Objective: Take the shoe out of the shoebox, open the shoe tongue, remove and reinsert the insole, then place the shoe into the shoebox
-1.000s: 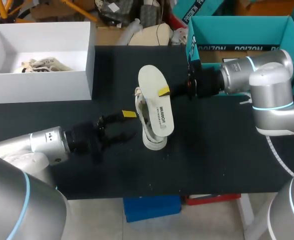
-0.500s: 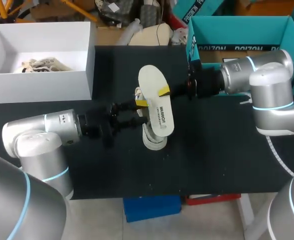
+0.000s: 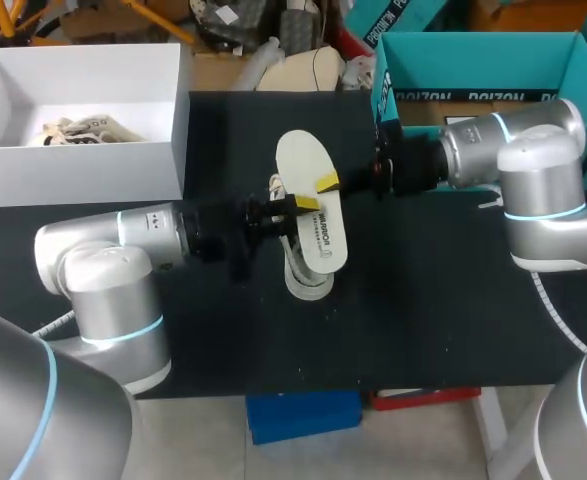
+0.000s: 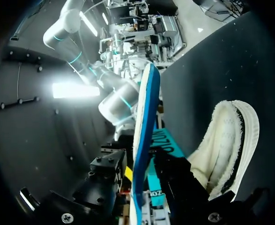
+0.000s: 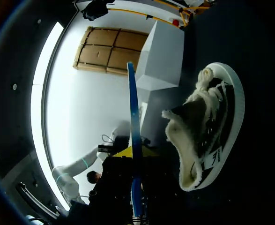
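Observation:
A cream insole [image 3: 318,228] with a blue underside is held flat above the white sneaker [image 3: 301,280], which lies on the black table. My right gripper [image 3: 328,183] is shut on the insole's right edge. Coming in from the other side, my left gripper [image 3: 303,205] stands open with the insole between its fingers. In the left wrist view the insole [image 4: 144,122] runs edge-on through the left gripper [image 4: 142,180], a gap showing on one side, and the sneaker [image 4: 228,145] lies beside it. In the right wrist view the right gripper [image 5: 135,159] clamps the insole [image 5: 133,122] beside the sneaker [image 5: 207,131].
A white shoebox [image 3: 83,175] with another sneaker [image 3: 78,130] inside stands at the back left. A teal box [image 3: 473,70] stands at the back right, behind my right arm. Bare black table lies in front of the sneaker.
My left arm has swung in from the front left up to the insole, and its fingers have narrowed around it. The right arm, insole and sneaker have stayed put.

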Robot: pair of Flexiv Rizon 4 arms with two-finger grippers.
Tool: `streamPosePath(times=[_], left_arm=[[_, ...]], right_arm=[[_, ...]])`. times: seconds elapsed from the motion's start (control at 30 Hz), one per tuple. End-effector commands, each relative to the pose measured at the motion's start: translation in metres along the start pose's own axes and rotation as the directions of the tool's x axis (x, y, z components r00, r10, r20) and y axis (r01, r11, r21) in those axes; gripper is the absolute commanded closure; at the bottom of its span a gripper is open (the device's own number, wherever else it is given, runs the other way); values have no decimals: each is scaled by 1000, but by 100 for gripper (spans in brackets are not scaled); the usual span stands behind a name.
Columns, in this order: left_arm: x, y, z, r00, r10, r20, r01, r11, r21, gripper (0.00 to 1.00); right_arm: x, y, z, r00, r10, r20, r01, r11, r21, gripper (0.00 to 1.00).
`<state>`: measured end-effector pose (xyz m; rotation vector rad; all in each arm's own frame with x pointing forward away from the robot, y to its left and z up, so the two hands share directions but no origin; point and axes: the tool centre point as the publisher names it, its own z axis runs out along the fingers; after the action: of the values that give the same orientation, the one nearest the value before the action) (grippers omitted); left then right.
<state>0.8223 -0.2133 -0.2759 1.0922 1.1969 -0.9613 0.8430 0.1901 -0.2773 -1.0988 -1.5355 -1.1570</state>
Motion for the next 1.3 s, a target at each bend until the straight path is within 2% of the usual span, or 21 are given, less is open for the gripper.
streamPosePath(times=[0.03, 0.17, 0.2, 0.23, 0.33, 0.37, 0.4, 0.5, 0.57, 0.63, 0.67, 0.73, 0.9, 0.97, 1.0, 1.3], left_arm=[[1, 2, 6, 1000, 6, -1, -6, 1000, 0, 72], [1, 4, 8, 1000, 7, 0, -7, 1000, 1, 75], [1, 4, 8, 1000, 7, 1, -7, 1000, 2, 78], [1, 4, 9, 1000, 7, 1, -7, 1000, 2, 99], [0, 4, 9, 1000, 8, -2, -8, 1000, 7, 100], [1, 3, 9, 1000, 5, -6, -5, 1000, 10, 100], [1, 2, 8, 1000, 1, -10, -1, 1000, 9, 100], [1, -3, 3, 999, -12, -39, 13, 1000, 7, 100], [0, -7, -2, 997, -32, -66, 33, 999, 7, 100], [0, -13, -7, 991, -87, -103, 89, 996, 10, 100], [0, -18, -9, 982, -108, -153, 112, 994, 14, 100], [-1, -30, -12, 964, -131, -230, 143, 989, 33, 100], [2, -54, -25, 901, -138, -411, 172, 984, 48, 100], [3, -65, -30, 868, -75, -491, 134, 987, 87, 100], [5, -72, -32, 825, 11, -566, 60, 993, 105, 100], [5, -72, -32, 825, 11, -566, 60, 993, 105, 100]], right_arm=[[0, 1, 0, 1000, 1, 1, -1, 1000, 2, 100], [0, 1, 0, 1000, 1, 1, -1, 1000, 2, 100], [0, 1, 0, 1000, 1, 1, -1, 1000, 2, 100], [0, 1, 0, 1000, 1, 1, -1, 1000, 2, 100], [0, 1, 0, 1000, 1, 1, -1, 1000, 2, 100], [0, 1, 0, 1000, 1, 1, -1, 1000, 2, 71], [1, 0, -3, 1000, -4, -4, 4, 1000, -24, 0], [3, -4, -11, 999, -31, 27, 33, 995, -98, 0], [3, -9, -18, 989, -24, 148, 39, 994, -104, 0], [2, -14, -26, 977, -32, 213, 59, 991, -122, 0], [2, -17, -30, 967, -39, 250, 73, 990, -125, 0], [3, -24, -39, 914, -40, 404, 86, 992, -95, 0], [8, -44, -53, 816, -80, 573, 143, 987, -67, 0], [12, -50, -57, 765, -95, 637, 156, 987, -40, 0], [15, -53, -58, 745, -96, 660, 160, 986, -37, 0], [15, -53, -58, 745, -96, 660, 160, 986, -37, 0]])
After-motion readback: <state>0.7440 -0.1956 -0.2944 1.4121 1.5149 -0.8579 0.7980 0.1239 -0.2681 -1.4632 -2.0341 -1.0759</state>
